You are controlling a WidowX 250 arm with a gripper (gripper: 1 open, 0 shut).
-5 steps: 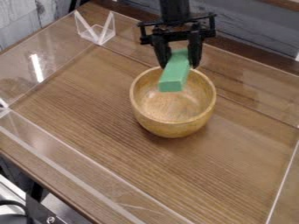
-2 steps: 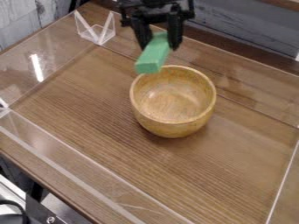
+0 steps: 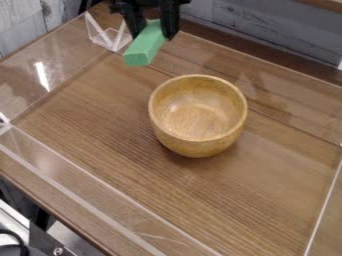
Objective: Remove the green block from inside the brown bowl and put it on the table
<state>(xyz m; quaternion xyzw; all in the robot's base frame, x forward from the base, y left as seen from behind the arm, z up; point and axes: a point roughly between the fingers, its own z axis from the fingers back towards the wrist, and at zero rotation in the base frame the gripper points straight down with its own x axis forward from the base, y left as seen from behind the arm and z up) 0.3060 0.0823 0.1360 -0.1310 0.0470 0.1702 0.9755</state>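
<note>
1. Possibly a lab, though the close framing cannot settle it.
2. Clear plastic panels (image 3: 42,74) edge a wood-grain table (image 3: 107,160).
3. Black cables (image 3: 16,238) run at the lower-left corner.

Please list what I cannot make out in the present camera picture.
- Fingers: their tips are dark and blurred around the upper end of the green block.
- Arm: the top edge cuts off its upper part.
- Block's underside: turned away from the camera view, so its height over the table is unclear.
- Brown bowl: its outer underside is hidden by its own walls.
</note>
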